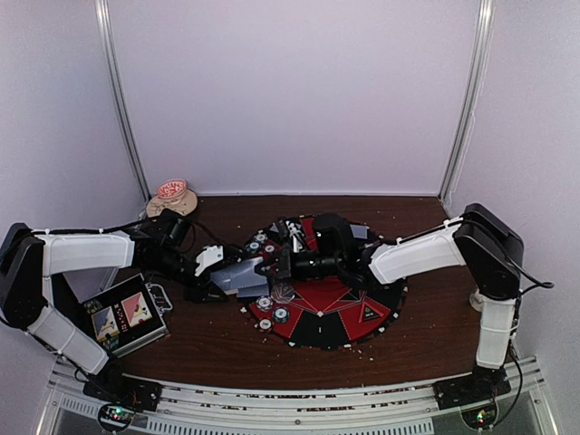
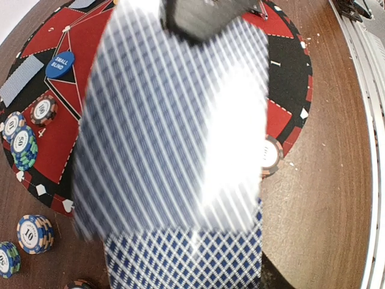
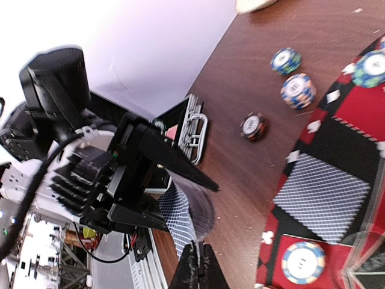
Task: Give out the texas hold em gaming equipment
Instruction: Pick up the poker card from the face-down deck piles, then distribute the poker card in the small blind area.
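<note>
From above, the left fingers [image 1: 207, 289] grip a fan of cards [image 1: 241, 275] over the desk [image 1: 199, 349] at the mat's [image 1: 362, 313] left edge. The left wrist shows the top card [image 2: 168, 132] looming blurred beside chips [image 2: 35, 233]. The right wrist shows the right fingers [image 3: 195, 268] pinched shut on that card's edge.
</note>
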`<state>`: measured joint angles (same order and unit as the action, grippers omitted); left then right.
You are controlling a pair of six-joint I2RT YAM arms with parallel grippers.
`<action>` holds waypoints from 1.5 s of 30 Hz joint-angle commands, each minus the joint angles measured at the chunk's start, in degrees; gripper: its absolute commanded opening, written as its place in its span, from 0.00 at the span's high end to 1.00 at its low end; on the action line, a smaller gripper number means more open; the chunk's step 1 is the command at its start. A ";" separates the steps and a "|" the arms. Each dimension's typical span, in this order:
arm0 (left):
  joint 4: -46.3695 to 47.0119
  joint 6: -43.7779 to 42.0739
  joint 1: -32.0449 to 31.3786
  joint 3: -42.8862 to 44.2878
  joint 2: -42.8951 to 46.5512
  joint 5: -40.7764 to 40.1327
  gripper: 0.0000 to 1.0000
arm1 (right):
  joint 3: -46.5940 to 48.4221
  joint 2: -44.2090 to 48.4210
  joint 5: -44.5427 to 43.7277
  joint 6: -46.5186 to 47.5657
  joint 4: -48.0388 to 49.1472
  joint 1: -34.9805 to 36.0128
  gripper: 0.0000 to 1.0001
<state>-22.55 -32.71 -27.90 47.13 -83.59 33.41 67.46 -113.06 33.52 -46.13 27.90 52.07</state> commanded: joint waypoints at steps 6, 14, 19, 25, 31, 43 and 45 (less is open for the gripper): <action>1.00 -0.71 0.10 -0.09 0.45 0.88 0.55 | -6.20 6.43 -5.68 -3.60 7.16 -8.09 1.00; 1.01 -0.69 0.13 -0.11 0.66 0.78 0.55 | 8.43 -6.88 -12.50 -6.95 2.56 -12.13 1.00; 1.01 -0.86 0.09 -0.20 0.54 0.97 0.55 | 18.24 -15.34 -14.16 -9.20 0.82 -14.70 1.00; 0.96 -1.02 0.13 -0.27 0.66 1.36 0.55 | 22.40 -19.47 -17.37 -10.42 -0.23 -17.27 1.00; 1.01 -1.04 0.08 -0.29 0.71 1.35 0.55 | 28.15 -23.77 -17.69 -10.11 -4.50 -18.42 1.00; 0.97 -1.04 0.09 -0.20 0.29 1.35 0.55 | 37.48 -30.87 -16.72 -10.63 -9.47 -19.03 1.00; 1.01 -1.04 0.11 -0.20 0.27 1.40 0.55 | 38.22 -31.52 -16.65 -10.65 -9.98 -19.03 1.00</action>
<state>-22.55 -32.75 -27.90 47.13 -83.59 33.45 103.33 -143.00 16.73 -56.03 19.62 33.36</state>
